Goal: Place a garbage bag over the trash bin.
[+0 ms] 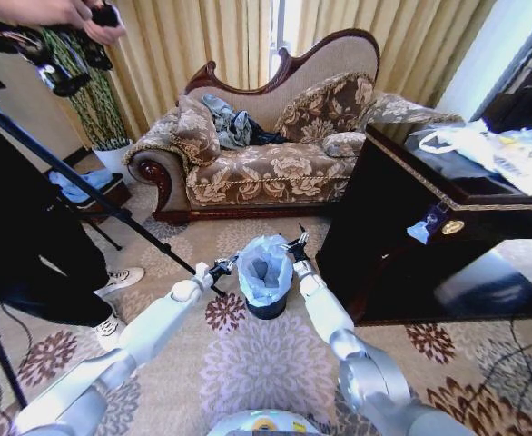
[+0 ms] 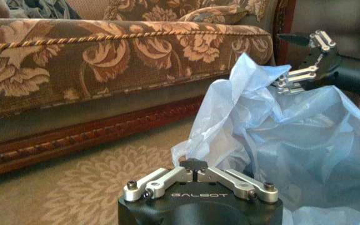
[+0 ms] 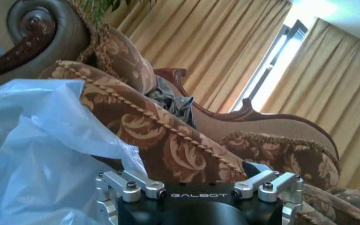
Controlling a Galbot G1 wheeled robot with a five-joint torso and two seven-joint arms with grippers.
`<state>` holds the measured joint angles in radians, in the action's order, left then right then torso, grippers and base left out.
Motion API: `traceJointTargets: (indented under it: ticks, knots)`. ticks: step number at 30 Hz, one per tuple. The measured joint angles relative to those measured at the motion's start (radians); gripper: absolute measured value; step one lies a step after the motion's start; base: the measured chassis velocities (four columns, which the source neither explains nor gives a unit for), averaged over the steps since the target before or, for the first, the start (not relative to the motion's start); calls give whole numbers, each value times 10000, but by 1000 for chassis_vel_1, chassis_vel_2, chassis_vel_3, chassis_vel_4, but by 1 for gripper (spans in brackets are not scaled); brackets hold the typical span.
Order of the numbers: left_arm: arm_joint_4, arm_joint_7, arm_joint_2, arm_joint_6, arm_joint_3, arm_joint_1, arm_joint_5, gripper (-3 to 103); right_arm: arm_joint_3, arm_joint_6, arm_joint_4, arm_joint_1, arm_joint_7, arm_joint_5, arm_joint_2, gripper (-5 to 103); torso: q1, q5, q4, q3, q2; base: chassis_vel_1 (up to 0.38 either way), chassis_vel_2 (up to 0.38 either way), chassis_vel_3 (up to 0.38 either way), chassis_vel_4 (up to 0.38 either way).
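The trash bin (image 1: pixel 267 307) stands on the carpet in front of the sofa, only its lower black wall showing. The pale blue garbage bag (image 1: pixel 264 263) is draped over its top and bunched upward, its mouth open. My left gripper (image 1: pixel 222 267) is at the bag's left edge. In the left wrist view its fingers (image 2: pixel 196 165) are shut together where the bag's edge (image 2: pixel 230 140) meets them. At the bag's upper right rim, my right gripper (image 1: pixel 298 243) stands open (image 2: pixel 305 47), and the bag (image 3: pixel 36 154) lies beside it.
The floral sofa (image 1: pixel 266 154) stands close behind the bin. A dark wooden desk (image 1: pixel 411 227) rises just to the right. A tripod leg (image 1: pixel 112 213) slants across the left, next to a person's shoes (image 1: pixel 121 282). Open carpet (image 1: pixel 266 372) lies in front.
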<state>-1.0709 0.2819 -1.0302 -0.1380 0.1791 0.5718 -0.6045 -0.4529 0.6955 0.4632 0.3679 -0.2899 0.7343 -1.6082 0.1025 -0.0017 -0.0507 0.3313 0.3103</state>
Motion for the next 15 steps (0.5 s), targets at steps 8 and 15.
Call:
traceJointTargets:
  ticks: [8,15]
  knots:
    - [-371,-108,182,116,-99,51,-136,0,-20,-546,99,215,-367,-165,0,100,0,2,0,-1,2,0,0,0,0]
    - [-566,-49,407,183,-285,110,-234,0,-44,-1267,177,247,-1179,-141,37,100,0,2,0,-1,2,0,0,0,0]
